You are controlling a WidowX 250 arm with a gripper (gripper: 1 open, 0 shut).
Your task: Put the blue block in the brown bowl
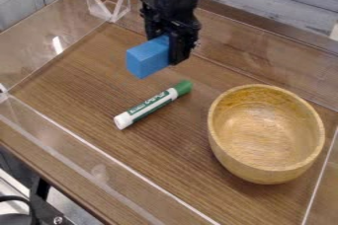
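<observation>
Blue rectangular block (pixel 148 57), clamped between the black fingers (pixel 157 41), hangs near the white marker with a green cap (pixel 153 106); a low path right could knock that marker, and early release would miss the round light-brown wooden bowl (pixel 266 167), which holds nothing.

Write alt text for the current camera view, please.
A black robot claw grips a blue block above a wooden table. A green-capped white marker lies nearby, left of an empty brown bowl in the picture.
</observation>
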